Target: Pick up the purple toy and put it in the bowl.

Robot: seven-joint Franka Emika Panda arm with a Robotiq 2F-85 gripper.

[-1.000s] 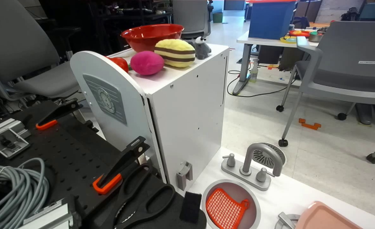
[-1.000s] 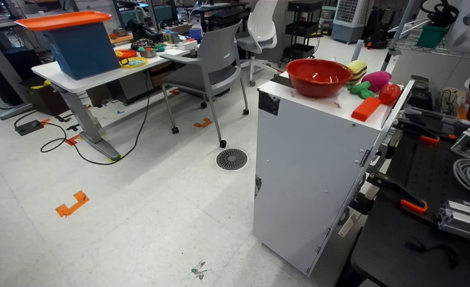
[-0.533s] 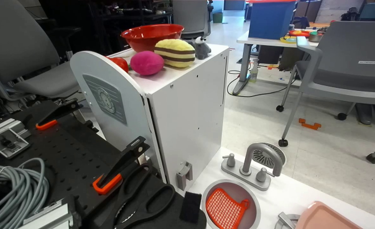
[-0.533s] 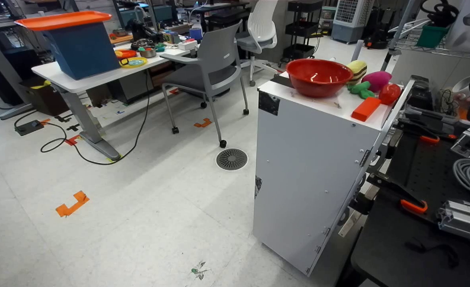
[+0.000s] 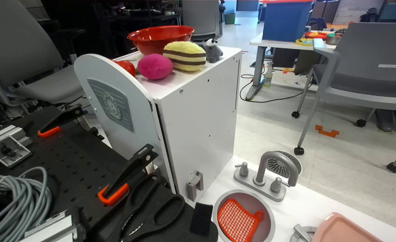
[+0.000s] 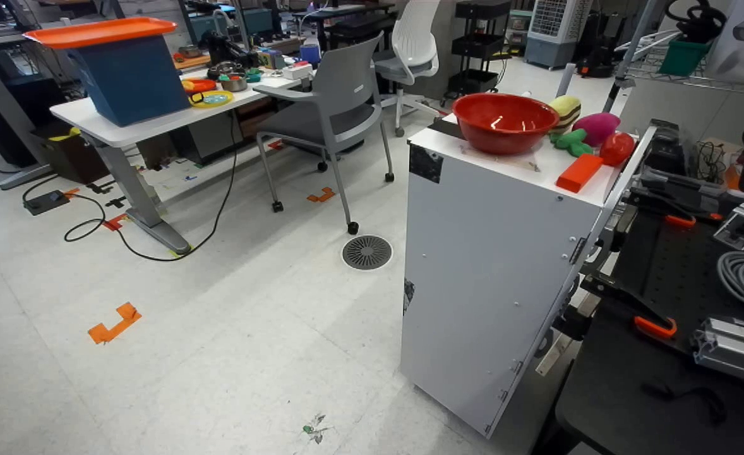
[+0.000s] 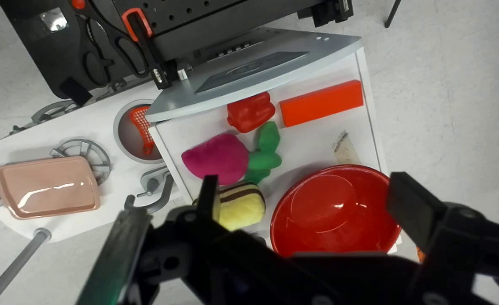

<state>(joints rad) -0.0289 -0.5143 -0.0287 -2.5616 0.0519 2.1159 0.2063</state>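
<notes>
I'd call this the reach: the tool (image 7: pixel 305 190) gapes, gripping nothing. Next it should line up over the purple toy (image 7: pixel 219 159)

In an exterior view the camera looks slantwise down past the sink (image 5: pixel 251 202) onto the tabletop (image 5: pixel 166 86). In an exterior view it looks down across the bowl (image 6: pixel 504 129) toward the pink toy (image 6: pixel 598 128). The wrist view, probably nearest, points steeply down past the blurred hand (image 7: pixel 306 186); all three share bowl and pink toy.
</notes>
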